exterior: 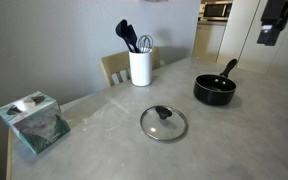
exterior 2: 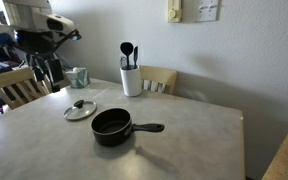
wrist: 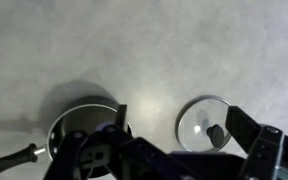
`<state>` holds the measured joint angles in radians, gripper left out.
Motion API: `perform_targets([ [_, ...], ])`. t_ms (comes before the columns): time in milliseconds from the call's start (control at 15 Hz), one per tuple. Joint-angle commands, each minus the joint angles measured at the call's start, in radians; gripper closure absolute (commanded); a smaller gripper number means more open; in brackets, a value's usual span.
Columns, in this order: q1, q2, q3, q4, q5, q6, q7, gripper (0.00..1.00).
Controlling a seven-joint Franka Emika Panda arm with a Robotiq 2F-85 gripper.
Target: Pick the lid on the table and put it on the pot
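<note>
Lid [exterior: 163, 122] lies flat on the table [exterior: 104, 150] in an exterior view, well apart from the pot [exterior: 215, 90]. The gripper [exterior: 270, 36] hangs high above, touching neither. In an exterior view, the lid [exterior 2: 80, 109] rests near the pot [exterior 2: 112, 126]. Wrist view: fingers [wrist: 246, 128] stand spread wide and empty above lid [wrist: 206, 122] and pot [wrist: 79, 128].

Plain pale wall [exterior 2: 244, 60], switch plate [exterior 2: 174, 12]; one wooden chair [exterior 2: 14, 88] near the claw [exterior 2: 46, 72], a second chair [exterior 2: 162, 78] well apart.
</note>
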<state>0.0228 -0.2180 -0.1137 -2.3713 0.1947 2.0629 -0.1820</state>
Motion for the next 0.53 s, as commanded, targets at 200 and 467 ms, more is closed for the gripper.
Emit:
perform_targets([
  [200,0.034,0.207,0.1,0.131,0.05,0.065,-0.03,0.0],
  [467,0.032,0.307,0.117,0.206,0.055,0.074,-0.07,0.0],
])
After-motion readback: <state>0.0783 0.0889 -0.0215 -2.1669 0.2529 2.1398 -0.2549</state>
